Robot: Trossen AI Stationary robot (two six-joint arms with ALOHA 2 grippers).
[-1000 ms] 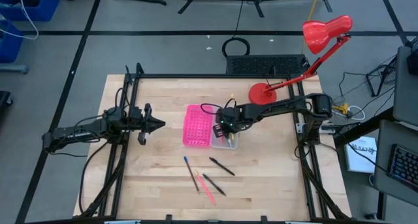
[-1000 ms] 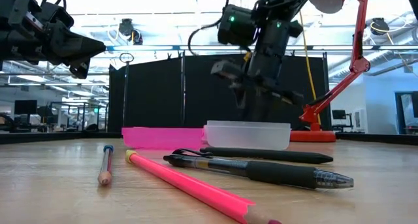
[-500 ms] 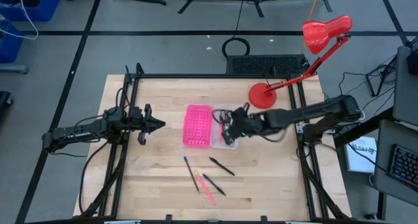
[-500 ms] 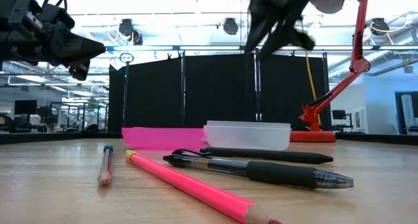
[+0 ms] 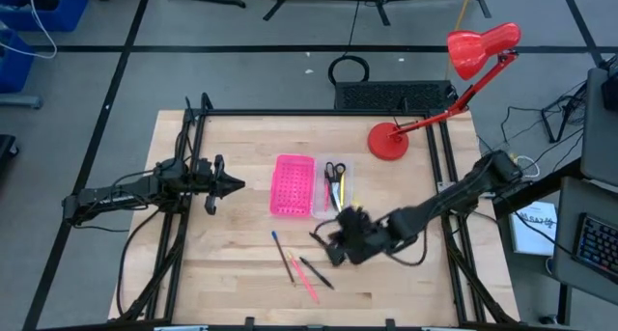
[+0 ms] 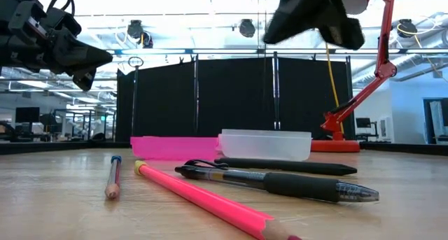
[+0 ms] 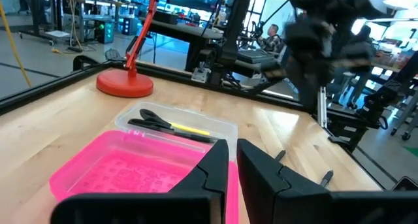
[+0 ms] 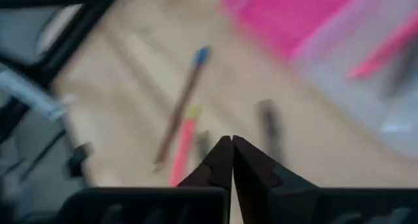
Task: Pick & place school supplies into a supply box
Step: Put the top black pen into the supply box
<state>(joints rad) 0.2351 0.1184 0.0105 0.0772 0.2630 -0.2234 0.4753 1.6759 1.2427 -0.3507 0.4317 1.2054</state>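
From above, the right gripper hangs over the table in front of the clear box, just by a black pen. The box sits against the pink tray and holds scissors and a yellow pencil. More pens and pencils lie loose nearer the front edge. The left gripper waits to the left of the pink tray. A red lamp stands behind the box.

At table height, a pink pencil, a blue-tipped pencil and two black pens lie in front of the box; the right arm is a dark blur overhead.

The left wrist camera shows its own fingers nearly together and empty, facing the pink tray and the scissors in the box.

The right wrist camera shows its fingertips pressed together, holding nothing, above the loose pencils.
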